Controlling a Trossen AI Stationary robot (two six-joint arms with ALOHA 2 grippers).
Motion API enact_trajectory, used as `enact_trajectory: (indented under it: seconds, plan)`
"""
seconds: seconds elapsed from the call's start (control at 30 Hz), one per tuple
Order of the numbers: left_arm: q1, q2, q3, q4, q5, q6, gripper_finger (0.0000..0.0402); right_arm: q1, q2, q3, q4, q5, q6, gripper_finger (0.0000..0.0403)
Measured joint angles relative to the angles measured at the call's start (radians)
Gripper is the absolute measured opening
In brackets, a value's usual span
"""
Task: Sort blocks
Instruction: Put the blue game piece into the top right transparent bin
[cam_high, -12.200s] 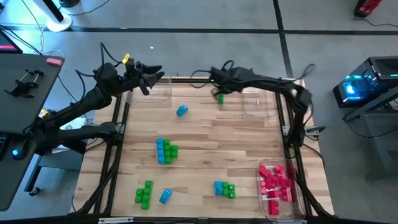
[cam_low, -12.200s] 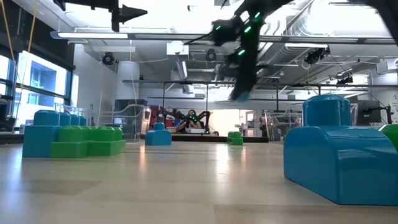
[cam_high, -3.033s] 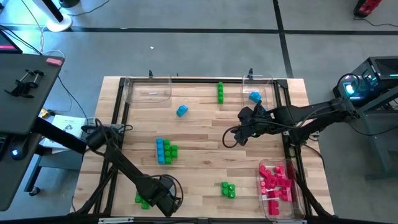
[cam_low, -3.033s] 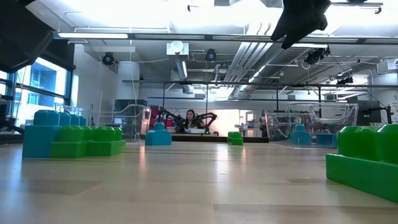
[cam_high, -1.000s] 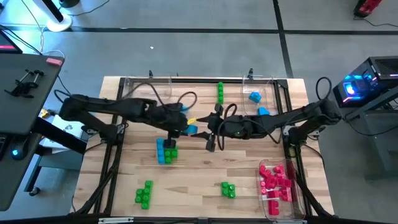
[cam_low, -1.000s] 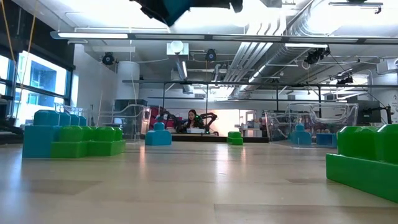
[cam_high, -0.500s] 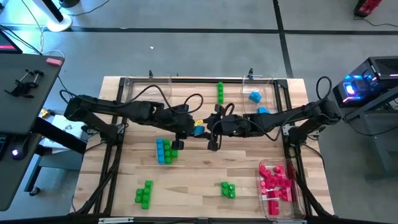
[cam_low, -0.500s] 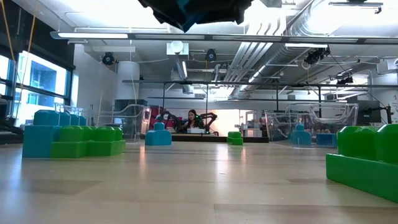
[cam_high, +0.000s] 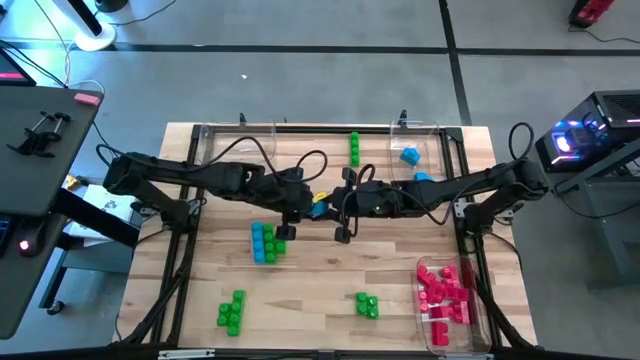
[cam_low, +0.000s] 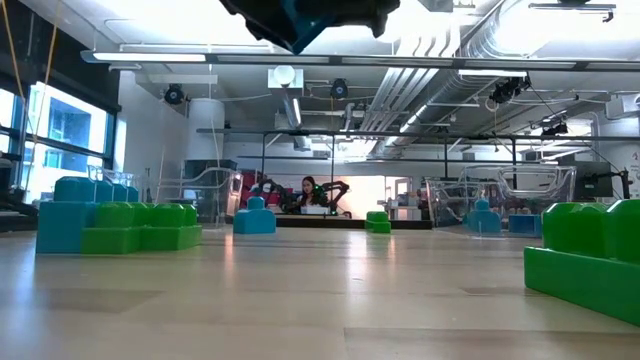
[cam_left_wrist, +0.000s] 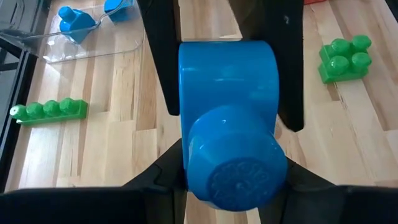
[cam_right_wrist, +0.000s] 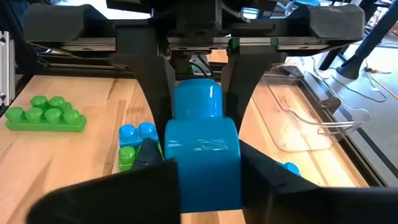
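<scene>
Blue block hangs mid-table, above the blue-green cluster, pinched by both the left gripper and right gripper (a handover, I judge). Red tray looks filled; green blocks near the cluster remain loose. Low view cuts off both grippers.

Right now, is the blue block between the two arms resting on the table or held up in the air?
In the air: both the left gripper and right gripper clamp the blue block above the table.
</scene>
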Motion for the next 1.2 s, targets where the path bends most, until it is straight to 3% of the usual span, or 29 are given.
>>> enact_trajectory:
  seconds: [0.17, 0.3, 0.5, 0.7, 0.83, 1.03, 1.13, 1.2]
  plan:
    - [-0.002, 0.000, 0.000, 0.000, 0.007, -0.029, 0.0168, 0.000, 0.000, 0.000, 0.001, 0.002, 0.000, 0.0013]
    - [-0.001, -0.009, 0.000, -0.026, 0.007, -0.079, 0.0203, -0.006, 0.000, 0.000, 0.000, 0.010, 0.000, 0.0007]
    - [0.001, -0.070, 0.000, -0.130, 0.001, -0.103, 0.0210, -0.039, -0.009, 0.002, -0.035, 0.005, -0.001, 0.0004]
    - [0.020, -0.204, -0.038, -0.376, -0.038, -0.253, 0.0210, -0.112, -0.075, 0.002, -0.319, 0.038, 0.045, 0.0003]
    - [0.019, -0.376, -0.238, -0.214, -0.079, -0.387, 0.0210, -0.179, -0.118, 0.002, -0.675, 0.099, 0.176, 0.0002]
    - [0.007, -0.585, -0.586, 0.188, -0.050, -0.681, 0.0211, -0.302, -0.155, 0.001, -1.232, 0.385, 0.541, 0.0001]
    - [-0.001, -0.619, -0.688, 0.378, -0.037, -0.756, 0.0211, -0.383, -0.204, -0.014, -1.324, 0.473, 0.656, 0.0001]
    - [-0.003, -0.620, -0.723, 0.477, -0.037, -0.780, 0.0211, -0.459, -0.249, -0.065, -1.266, 0.423, 0.623, 0.0001]
